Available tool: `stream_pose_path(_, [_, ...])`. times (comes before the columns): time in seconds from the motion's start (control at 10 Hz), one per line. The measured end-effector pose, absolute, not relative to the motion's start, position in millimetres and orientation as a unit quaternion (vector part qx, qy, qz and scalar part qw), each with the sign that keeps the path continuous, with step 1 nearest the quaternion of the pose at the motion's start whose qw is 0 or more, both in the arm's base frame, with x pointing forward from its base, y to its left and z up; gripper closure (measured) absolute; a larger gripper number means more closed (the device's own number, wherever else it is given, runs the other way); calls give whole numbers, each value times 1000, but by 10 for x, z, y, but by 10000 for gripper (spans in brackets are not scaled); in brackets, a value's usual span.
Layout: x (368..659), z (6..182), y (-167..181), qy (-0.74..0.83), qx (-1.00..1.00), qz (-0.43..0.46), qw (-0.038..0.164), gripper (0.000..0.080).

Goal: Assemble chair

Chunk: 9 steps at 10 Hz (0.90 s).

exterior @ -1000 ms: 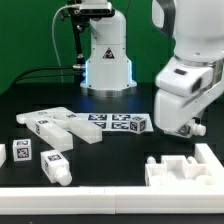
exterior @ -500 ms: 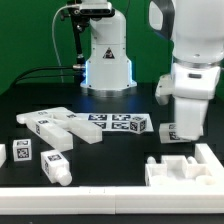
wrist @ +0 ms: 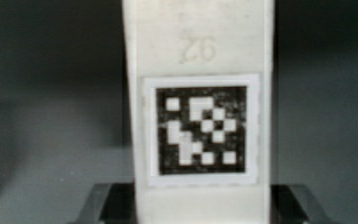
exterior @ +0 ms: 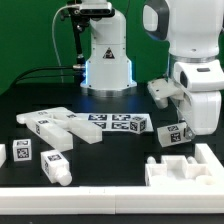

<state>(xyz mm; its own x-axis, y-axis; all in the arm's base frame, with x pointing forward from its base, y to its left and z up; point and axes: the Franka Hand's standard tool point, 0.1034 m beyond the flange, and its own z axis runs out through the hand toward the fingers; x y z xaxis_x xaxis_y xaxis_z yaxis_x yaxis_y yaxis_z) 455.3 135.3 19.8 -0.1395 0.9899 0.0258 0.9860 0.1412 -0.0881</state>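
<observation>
- Jaws clenched across one long white chair piece, near three o'clock in the exterior view. It hangs tilted just above the table, I judge so that I can carry it to where it fits.
- Other chair parts lie loose from nine o'clock to the middle. A notched white block sits at five o'clock, close under my load.
- The wrist view shows my grip: fingers on either side of the piece, at one end of its tag.
- Only the exterior view shows the surroundings.
</observation>
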Motion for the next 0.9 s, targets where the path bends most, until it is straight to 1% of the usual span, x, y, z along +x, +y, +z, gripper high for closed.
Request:
stream_pose_path(0.1, [4545,198,1354,-794,-607,22,29,515])
stream_pose_path(0.2, [4444,185,1407,-837,-547,11,15,515])
stream_pose_path(0.3, [4367,165,1387,-860,-511,3,10,515])
stream_pose_path(0.4, [4390,163,1300,-871,-491,5,10,515])
stream_pose_path(0.8, [4386,149,1245,-916,-401,13,-1,515])
stream_pose_path(0.9, [4255,139,1321,-947,-320,6,-9,515])
